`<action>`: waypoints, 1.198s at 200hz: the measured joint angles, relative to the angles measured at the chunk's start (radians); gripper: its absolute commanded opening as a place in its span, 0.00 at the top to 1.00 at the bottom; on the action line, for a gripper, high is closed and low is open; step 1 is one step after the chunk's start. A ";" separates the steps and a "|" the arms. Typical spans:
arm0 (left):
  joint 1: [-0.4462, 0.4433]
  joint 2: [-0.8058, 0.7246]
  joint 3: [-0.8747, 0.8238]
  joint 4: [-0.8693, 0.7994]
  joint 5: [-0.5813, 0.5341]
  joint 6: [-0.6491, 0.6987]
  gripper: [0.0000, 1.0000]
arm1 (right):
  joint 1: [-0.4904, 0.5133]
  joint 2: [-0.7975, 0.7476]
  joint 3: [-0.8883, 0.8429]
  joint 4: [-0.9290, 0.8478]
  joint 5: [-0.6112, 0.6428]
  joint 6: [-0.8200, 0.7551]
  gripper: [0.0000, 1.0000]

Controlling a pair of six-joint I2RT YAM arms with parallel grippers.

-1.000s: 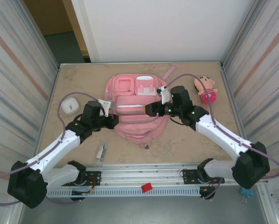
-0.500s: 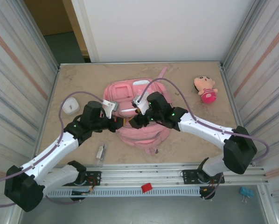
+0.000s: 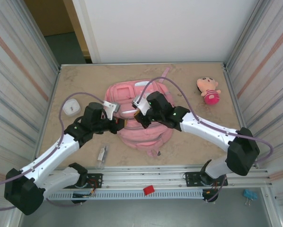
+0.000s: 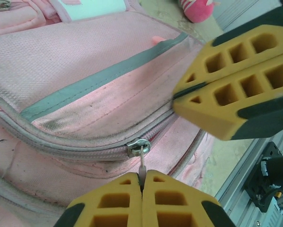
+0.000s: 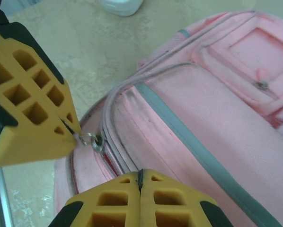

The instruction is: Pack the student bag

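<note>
- Pink fabric is seen all over the bag (image 3: 146, 136), which is laid flat at the middle of the tabletop (image 3: 84, 80), pockets up, between the two arms.
- The left pincer (image 4: 141, 178) is closed on the zip pull (image 4: 142, 163), and the pull is pinched between its yellow pads.
- The slider (image 4: 138, 146) is seated on the zip track just beyond those fingertips, below the front panel.
- In the right wrist view the same grip is seen from the other side, with the pull stretched between the left pincer's tips and the slider at the bag's curved edge.
- The right pincer (image 5: 140, 177) is closed, pads pressed together, and nothing is seen between them.
- It is held low over the front panel, near the left pincer but apart from it. Whether the fabric is touched cannot be told.
- A grey stripe (image 4: 99, 80) is run across the front panel.
- A doll (image 3: 207, 90) in pink is laid towards the far right corner, well apart from the bag.
- A white item (image 3: 71, 107) is set left of the bag, beside the left arm.
- A small slim object (image 3: 102, 154) is laid near the front edge and is too small to be identified.
</note>
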 measured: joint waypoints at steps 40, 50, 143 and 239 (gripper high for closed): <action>0.059 -0.002 -0.002 -0.013 -0.003 -0.001 1.00 | -0.012 -0.109 -0.088 0.038 0.014 0.000 0.57; 0.064 -0.003 -0.003 -0.010 0.008 -0.001 1.00 | -0.012 -0.114 -0.093 0.042 0.022 -0.001 0.41; 0.061 -0.029 -0.005 -0.002 0.137 0.000 1.00 | 0.029 0.029 -0.080 0.132 0.086 -0.061 0.69; 0.149 -0.066 -0.004 -0.056 0.027 0.019 1.00 | 0.067 -0.107 -0.186 0.187 0.125 -0.129 1.00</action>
